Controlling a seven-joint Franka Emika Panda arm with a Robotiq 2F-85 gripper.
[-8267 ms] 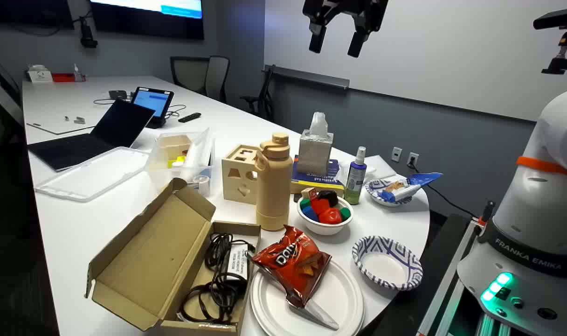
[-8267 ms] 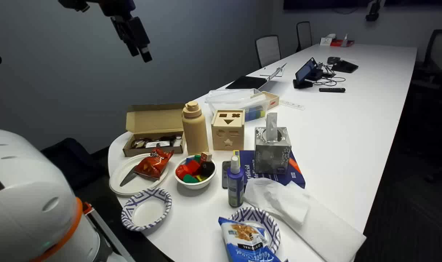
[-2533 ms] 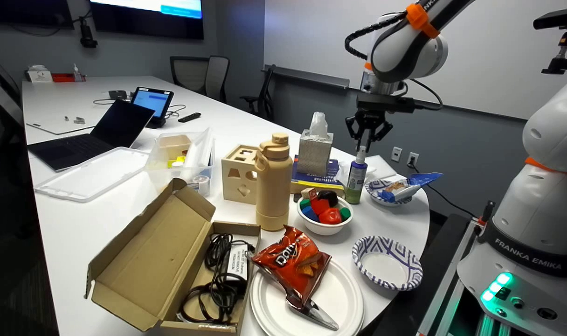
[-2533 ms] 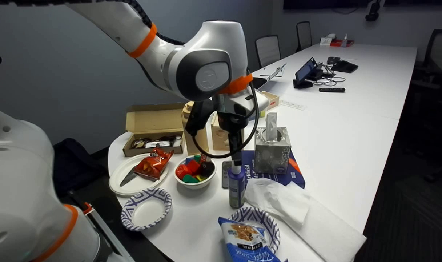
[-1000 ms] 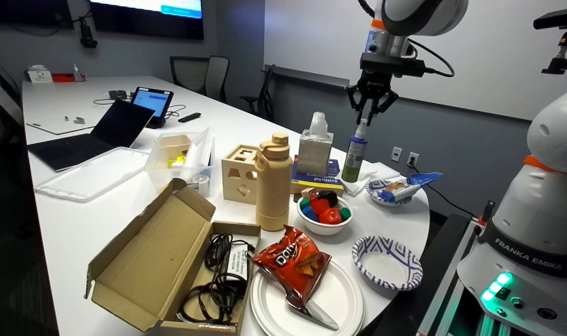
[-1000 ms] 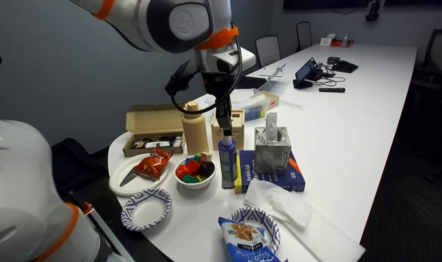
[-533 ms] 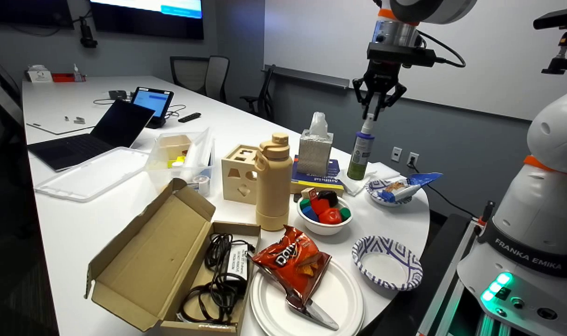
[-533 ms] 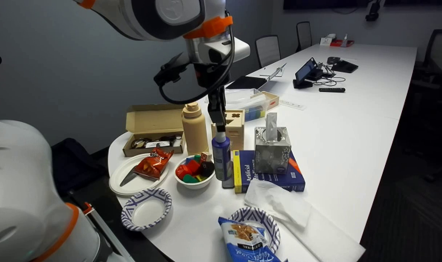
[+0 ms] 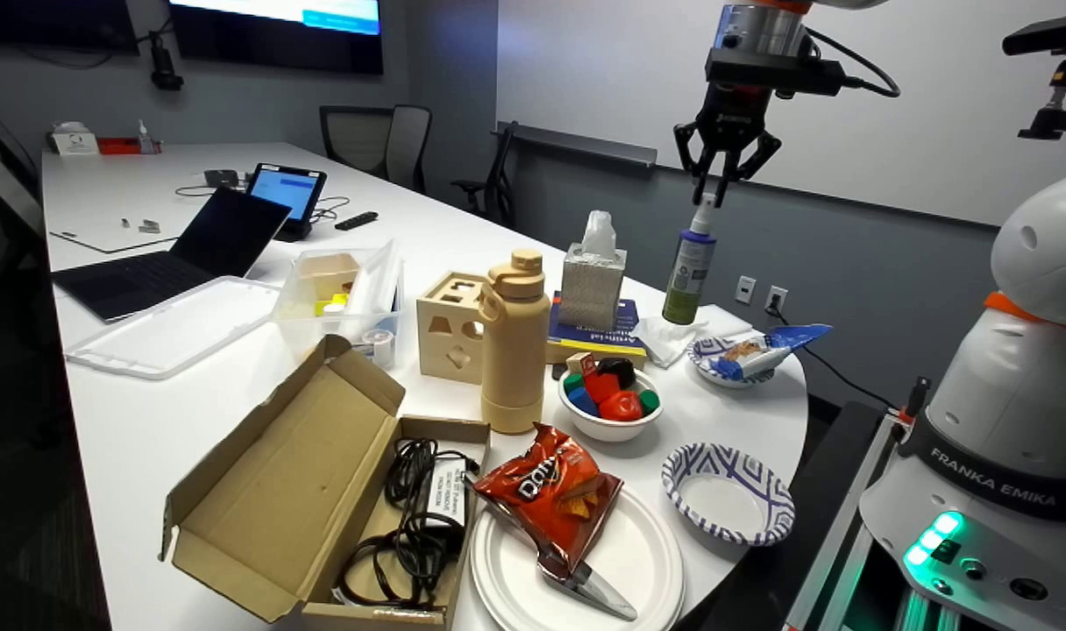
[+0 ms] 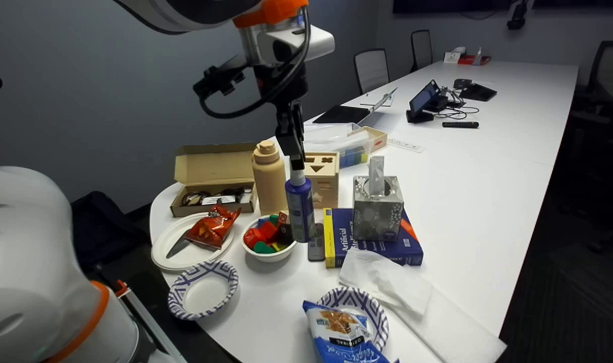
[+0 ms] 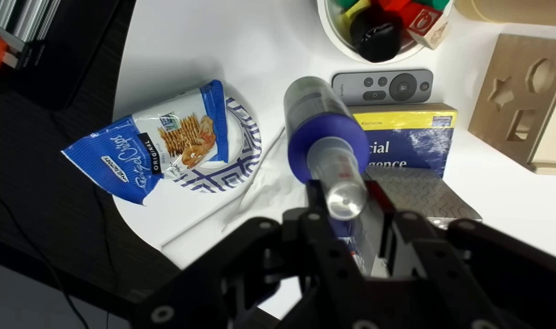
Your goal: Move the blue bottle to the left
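The blue bottle [image 9: 689,270], with a purple-blue shoulder and a pale cap, hangs slightly tilted off the table. My gripper [image 9: 710,200] is shut on its cap from above. In an exterior view the bottle [image 10: 300,207] appears between the bowl of blocks and the book, its base overlapping the grey remote in the picture. Looking down in the wrist view, the clear cap of the bottle [image 11: 337,164] sits between the two fingertips [image 11: 315,194] of my gripper [image 11: 345,189], and its body points away from me.
A tissue box [image 10: 378,209] stands on a blue book [image 10: 344,237]. Close to the bottle are a bowl of blocks [image 10: 270,256], a tan jug [image 10: 271,184] and a wooden shape box [image 10: 322,176]. A snack bag [image 10: 339,333] rests on a patterned bowl.
Since the oldest frames my gripper has come down, closed on the bottle's cap and lifted it. Over the last second the bottle rose further and shifted toward the bowl of blocks in an exterior view.
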